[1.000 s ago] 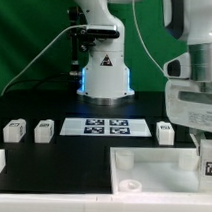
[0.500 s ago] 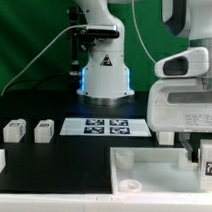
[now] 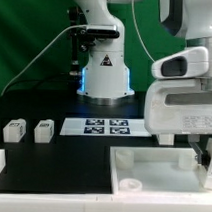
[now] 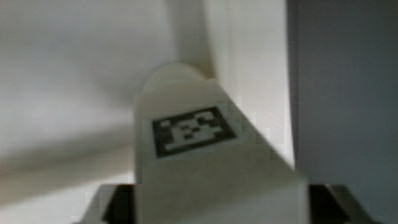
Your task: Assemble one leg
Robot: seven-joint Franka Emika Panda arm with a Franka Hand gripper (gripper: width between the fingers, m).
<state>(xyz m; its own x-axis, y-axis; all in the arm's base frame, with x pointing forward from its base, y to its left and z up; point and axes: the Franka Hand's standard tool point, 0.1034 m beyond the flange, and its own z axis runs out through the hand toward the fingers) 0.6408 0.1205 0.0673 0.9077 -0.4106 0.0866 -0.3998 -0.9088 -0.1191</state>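
Wrist view: the leg (image 4: 192, 140) sits between the jaws.

Counted in the exterior view: at least three small white legs; one marker board (image 3: 104, 126); one large white panel (image 3: 156, 171); one robot arm base (image 3: 103, 72). In the wrist view: one tagged leg (image 4: 199, 150).

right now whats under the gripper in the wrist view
A white leg with a black-and-white tag sits between the fingers, and pale white surfaces lie below it. The leg covers whatever is directly beneath it, so contact there cannot be seen.
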